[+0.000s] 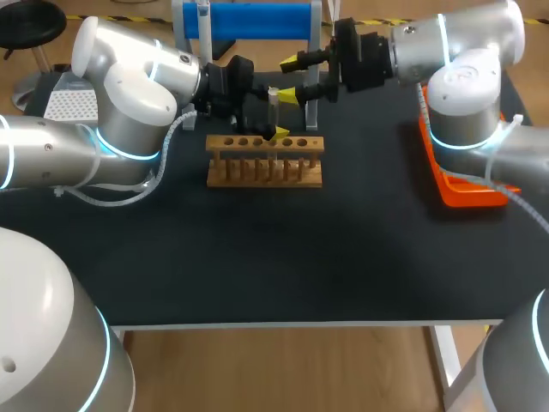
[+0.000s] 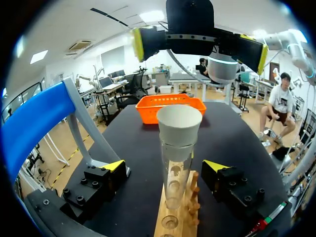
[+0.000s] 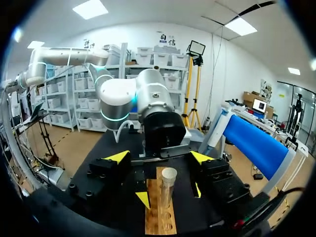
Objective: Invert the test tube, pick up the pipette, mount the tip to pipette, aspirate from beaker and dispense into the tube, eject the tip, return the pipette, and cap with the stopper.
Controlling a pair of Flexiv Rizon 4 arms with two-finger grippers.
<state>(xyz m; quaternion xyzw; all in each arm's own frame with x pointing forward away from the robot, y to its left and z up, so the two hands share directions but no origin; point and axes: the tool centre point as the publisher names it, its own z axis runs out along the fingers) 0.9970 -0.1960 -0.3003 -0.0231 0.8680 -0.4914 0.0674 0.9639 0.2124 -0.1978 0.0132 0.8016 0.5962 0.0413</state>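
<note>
Wooden rack (image 1: pixel 221 172) holds 1 test tube (image 2: pixel 174 185) upright, clear glass with a pale opaque top. Left gripper (image 2: pixel 165 167) is parted, fingers flanking the tube without touching; right gripper (image 3: pixel 158 157) is spread wide nearby.

Ahead of the spread right gripper (image 3: pixel 160 157), test tube (image 3: pixel 168 185) stands upright in rack (image 3: pixel 157 219).

Nothing legible: no text, label or number shows on the rack (image 1: pixel 264 160), the tube (image 1: pixel 274 101) or the orange tray (image 1: pixel 463 193) at three o'clock.
</note>
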